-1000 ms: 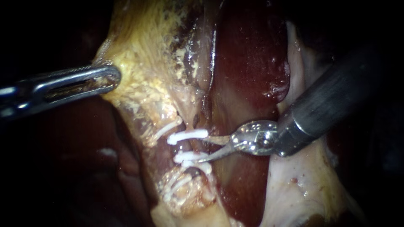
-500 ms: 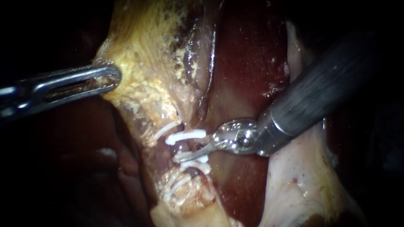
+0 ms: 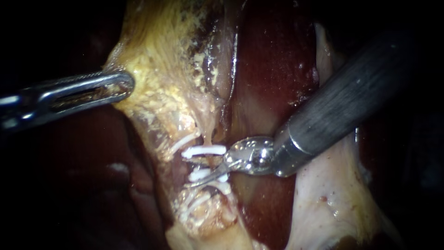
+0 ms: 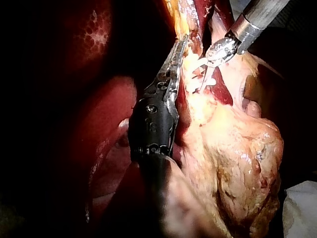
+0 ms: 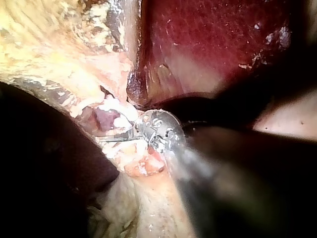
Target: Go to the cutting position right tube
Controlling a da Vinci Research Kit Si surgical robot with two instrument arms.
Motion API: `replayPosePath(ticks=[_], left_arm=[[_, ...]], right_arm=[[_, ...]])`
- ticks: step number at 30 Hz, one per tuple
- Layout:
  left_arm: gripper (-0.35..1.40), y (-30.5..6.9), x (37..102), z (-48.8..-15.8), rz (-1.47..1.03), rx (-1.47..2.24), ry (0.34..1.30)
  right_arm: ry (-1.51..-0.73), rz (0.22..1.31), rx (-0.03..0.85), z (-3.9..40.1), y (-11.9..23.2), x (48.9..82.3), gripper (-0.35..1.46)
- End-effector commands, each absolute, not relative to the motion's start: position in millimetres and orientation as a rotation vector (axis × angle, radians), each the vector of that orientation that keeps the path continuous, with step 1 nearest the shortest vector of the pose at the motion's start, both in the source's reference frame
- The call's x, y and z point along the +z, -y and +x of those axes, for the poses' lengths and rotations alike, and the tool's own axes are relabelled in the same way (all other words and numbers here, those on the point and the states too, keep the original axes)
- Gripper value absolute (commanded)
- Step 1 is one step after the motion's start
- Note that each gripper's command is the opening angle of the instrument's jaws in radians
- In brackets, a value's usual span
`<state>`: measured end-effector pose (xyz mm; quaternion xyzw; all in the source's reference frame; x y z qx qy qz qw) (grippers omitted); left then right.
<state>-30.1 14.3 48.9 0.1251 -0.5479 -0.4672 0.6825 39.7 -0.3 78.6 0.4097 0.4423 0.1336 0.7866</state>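
Left instrument [image 3: 121, 86]: slotted steel jaws lay closed on the edge of the yellow fatty tissue [image 3: 157, 69], holding it.
Right instrument [image 3: 207, 171]: dark shaft with a shiny hinge and thin blades that stood apart, a narrow gap between them.
Right tube [image 3: 209, 138]: pale pink strand, clamped by white plastic clips [image 3: 203, 150]; the blades straddled it between two clips.
Liver [image 3: 273, 69]: dark red, behind the tube.
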Motion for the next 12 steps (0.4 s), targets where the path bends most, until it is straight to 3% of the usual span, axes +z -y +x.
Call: replayPosePath(ticks=[1,12], left_arm=[[-0.35,-14.3,48.9,-30.1,0.281,-1.048,1.229],[-0.35,-14.4,49.2,-30.0,0.281,-1.047,1.229]], right_arm=[[-0.953,0.882,0.289,39.6,0.3,78.7,1.27],[-0.953,0.877,0.292,39.6,0.2,78.7,1.27]])
